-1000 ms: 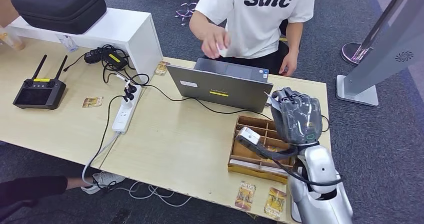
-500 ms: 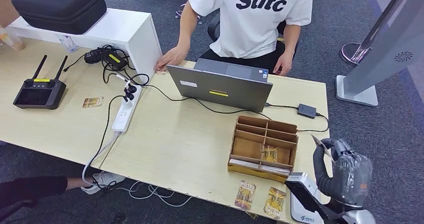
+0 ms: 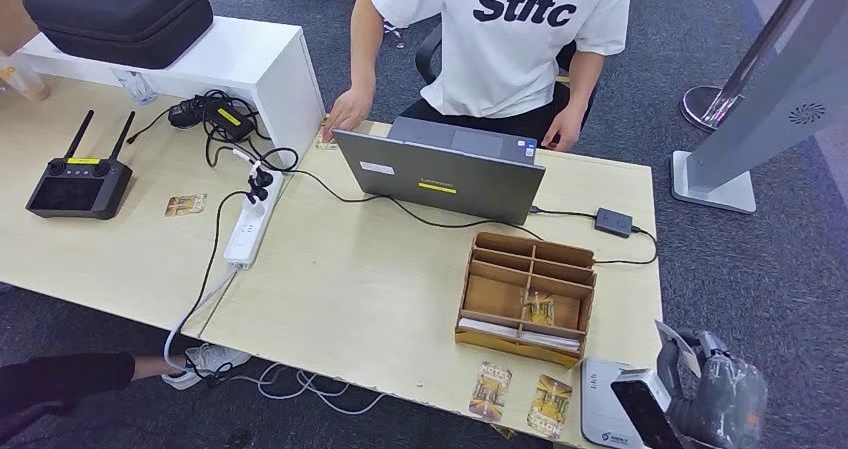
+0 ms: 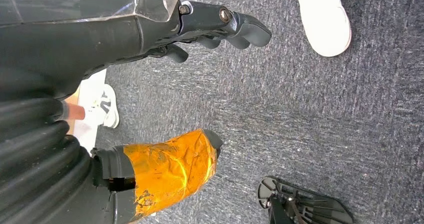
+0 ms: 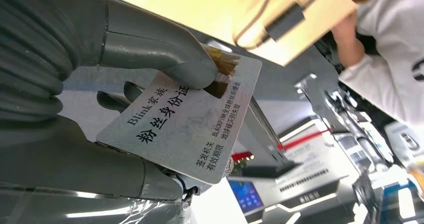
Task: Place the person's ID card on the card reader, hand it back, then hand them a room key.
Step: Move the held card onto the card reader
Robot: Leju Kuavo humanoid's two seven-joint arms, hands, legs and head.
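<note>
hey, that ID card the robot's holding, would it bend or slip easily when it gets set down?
The ID card looks flat and straight though the right hand pinches it by one edge, so it is probably stiff. Its thinness suggests it is light. The printed face looks smooth, so it may slide on the card reader.

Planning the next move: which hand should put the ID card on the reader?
Right. The right hand already pinches the ID card and hovers just beside the reader at the desk's near edge. The left hand hangs over the floor.
</note>
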